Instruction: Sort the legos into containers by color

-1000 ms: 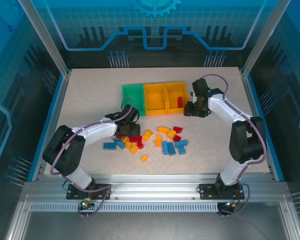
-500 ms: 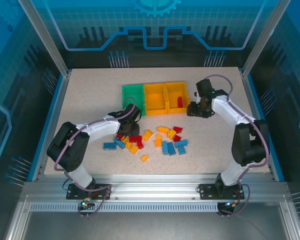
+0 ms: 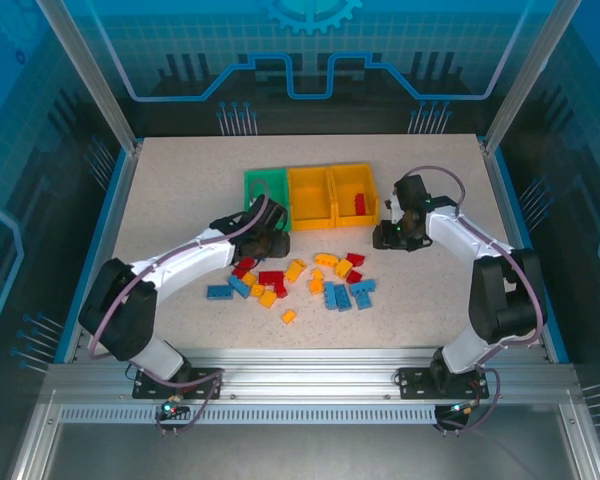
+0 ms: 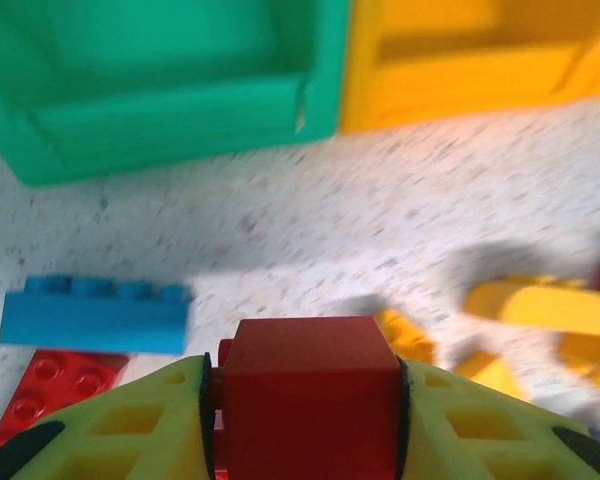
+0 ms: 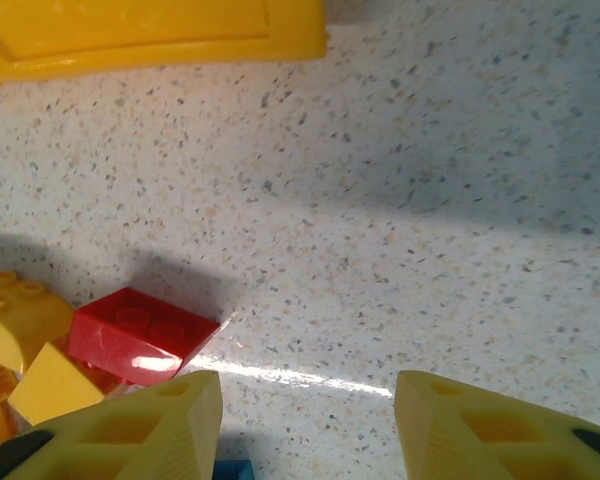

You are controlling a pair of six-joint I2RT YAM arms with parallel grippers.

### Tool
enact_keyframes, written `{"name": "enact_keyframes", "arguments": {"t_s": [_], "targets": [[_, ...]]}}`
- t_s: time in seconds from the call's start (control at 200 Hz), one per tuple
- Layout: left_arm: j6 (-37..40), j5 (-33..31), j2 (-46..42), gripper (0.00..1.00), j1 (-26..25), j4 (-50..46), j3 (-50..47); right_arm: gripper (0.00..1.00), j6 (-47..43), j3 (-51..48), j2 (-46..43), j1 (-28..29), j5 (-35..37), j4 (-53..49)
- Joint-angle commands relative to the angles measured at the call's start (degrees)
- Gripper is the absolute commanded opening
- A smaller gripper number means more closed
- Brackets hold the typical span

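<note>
My left gripper is shut on a red lego, held above the table just in front of the green container and beside a yellow container. From above, the left gripper sits at the pile's upper left. The loose red, blue and yellow legos lie scattered in the middle. My right gripper stands open with nothing between its fingers, low over bare table below the right yellow container, which holds red legos. A red lego lies just left of the right gripper.
A blue lego and a flat red lego lie below the left gripper, with yellow legos to its right. The middle yellow container sits between the other two. Table borders run along the left and right edges.
The left gripper shut on the red lego and moved up-right toward the green container. The right gripper came away from the right container down toward the pile.
</note>
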Motion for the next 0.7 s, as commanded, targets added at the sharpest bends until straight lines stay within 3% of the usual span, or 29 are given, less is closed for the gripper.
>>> {"name": "enact_keyframes", "arguments": {"t_s": [0.0,0.165,0.435,0.695], "targets": [[-1.14,0.33,-1.21,0.39,-0.99,2.38,4.27,0.5,-2.3,-2.63,-2.36,0.48,-3.74,2.6],[1.3,4.02,4.69,0.39,-1.73,6.16,12.97,0.54,2.6,-5.95,-2.7,1.57,-4.13,4.84],[5.07,13.8,22.86,0.39,-2.04,8.26,34.42,0.55,14.01,-11.0,-2.52,2.09,-6.41,11.21],[5.4,14.99,37.61,0.41,-2.05,2.18,52.37,0.56,15.91,-11.74,-2.29,2.58,-6.96,12.95]]}}
